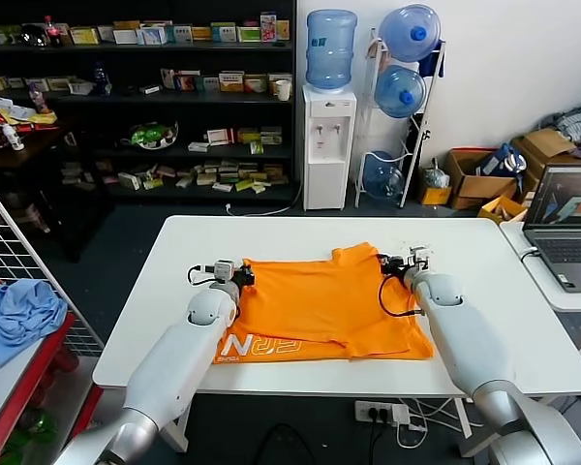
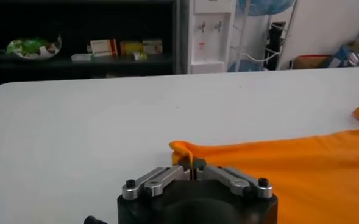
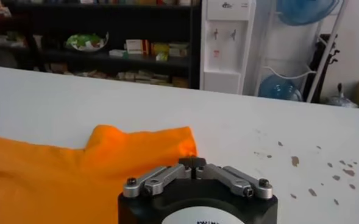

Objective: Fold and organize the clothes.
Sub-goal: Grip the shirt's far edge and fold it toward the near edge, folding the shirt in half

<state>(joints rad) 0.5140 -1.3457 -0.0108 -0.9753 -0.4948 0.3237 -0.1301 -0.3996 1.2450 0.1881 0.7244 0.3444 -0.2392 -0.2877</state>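
Observation:
The clothes are one bright orange T-shirt (image 1: pixel 329 300) lying partly folded on the white table (image 1: pixel 271 237), with white lettering (image 1: pixel 271 347) showing at its near left edge. My left gripper (image 1: pixel 240 275) is at the shirt's far left corner. In the left wrist view this gripper (image 2: pixel 192 164) is shut, with a pinch of orange fabric (image 2: pixel 289 164) running between its tips. My right gripper (image 1: pixel 392 263) is at the shirt's far right side. In the right wrist view it (image 3: pixel 192 163) is shut at the corner of the orange cloth (image 3: pixel 75 170).
A laptop (image 1: pixel 566 218) sits on a side table to the right. A light blue cloth (image 1: pixel 19 315) lies on a rack at the left. A water dispenser (image 1: pixel 329 145) and shelves stand behind the table. A power strip (image 1: pixel 382 412) lies under the front edge.

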